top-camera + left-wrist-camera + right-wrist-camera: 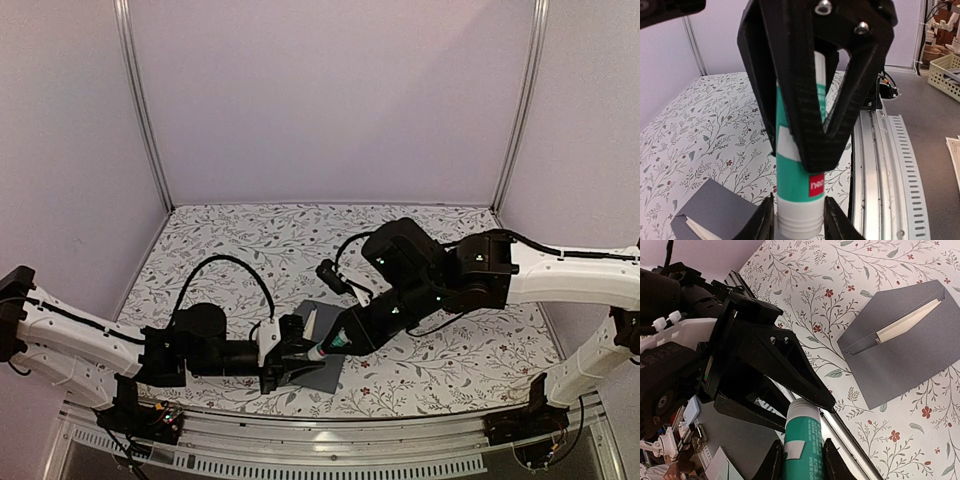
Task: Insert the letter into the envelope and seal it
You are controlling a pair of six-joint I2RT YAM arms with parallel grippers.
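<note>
The dark grey envelope lies flat near the table's front, its flap open; it also shows in the right wrist view and the left wrist view. A pale edge of the letter shows inside its mouth. A teal-white tube is held in the air between both grippers, above the envelope's edge. My right gripper is shut on the tube's teal body. My left gripper is part open around the tube's white cap.
A floral tablecloth covers the table. An aluminium rail runs along the front edge just beside the grippers. White walls and posts close in the back and sides. A basket stands beyond the rail.
</note>
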